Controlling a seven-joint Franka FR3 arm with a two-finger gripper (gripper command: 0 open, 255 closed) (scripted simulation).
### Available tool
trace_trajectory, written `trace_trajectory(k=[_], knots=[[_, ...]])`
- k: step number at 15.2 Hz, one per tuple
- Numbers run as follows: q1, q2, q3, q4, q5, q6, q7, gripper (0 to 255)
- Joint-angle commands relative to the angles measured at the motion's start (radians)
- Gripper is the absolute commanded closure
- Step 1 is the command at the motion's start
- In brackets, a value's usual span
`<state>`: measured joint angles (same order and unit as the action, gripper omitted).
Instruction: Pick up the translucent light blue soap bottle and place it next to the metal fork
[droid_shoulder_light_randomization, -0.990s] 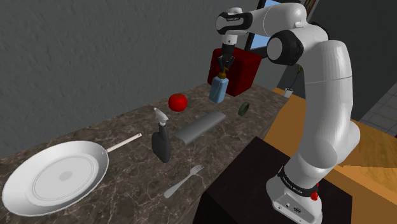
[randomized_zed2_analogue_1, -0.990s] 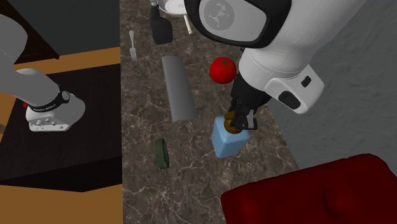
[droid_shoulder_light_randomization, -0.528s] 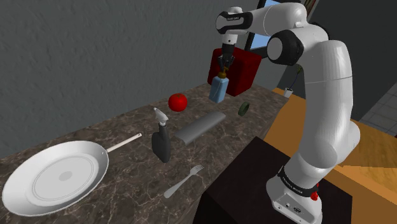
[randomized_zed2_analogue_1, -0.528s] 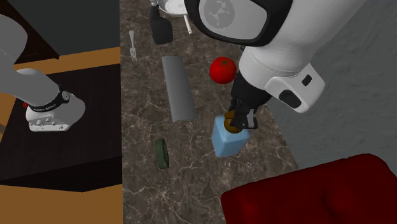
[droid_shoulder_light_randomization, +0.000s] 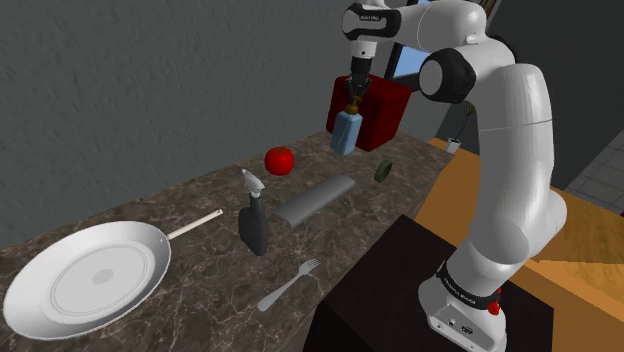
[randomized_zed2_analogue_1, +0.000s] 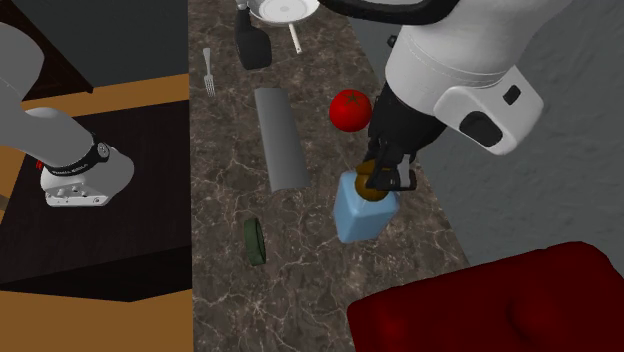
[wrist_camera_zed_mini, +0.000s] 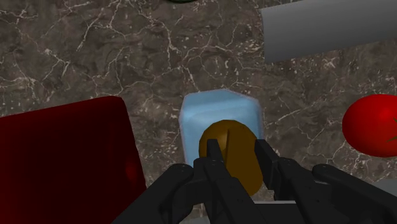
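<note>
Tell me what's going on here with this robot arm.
The white arm's black gripper is shut on the brown cap of a light blue soap bottle, holding it in the air above the dark stone counter, near a red tomato. The fork it is meant to go beside lies farther along the counter, beyond a grey block and a dark spray bottle, so the bottle isn't placed yet.

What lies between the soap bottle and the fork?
A grey slab lies on the counter between the soap bottle and the fork, as the shoulder view shows.
</note>
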<state>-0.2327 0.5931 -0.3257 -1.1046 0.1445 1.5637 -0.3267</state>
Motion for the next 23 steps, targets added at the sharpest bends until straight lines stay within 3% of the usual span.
trace_trajectory(k=[1, 10, 15, 23], knots=[[-0.004, 0.004, 0.000, 0.037, 0.001, -0.032, 0.002, 255], [-0.039, 0.063, 0.005, 0.253, 0.014, -0.187, 0.006, 255], [0.077, -0.193, -0.007, -0.083, -0.047, -0.106, 0.058, 255], [0.198, -0.485, 0.025, -0.364, -0.128, -0.104, 0.189, 255]])
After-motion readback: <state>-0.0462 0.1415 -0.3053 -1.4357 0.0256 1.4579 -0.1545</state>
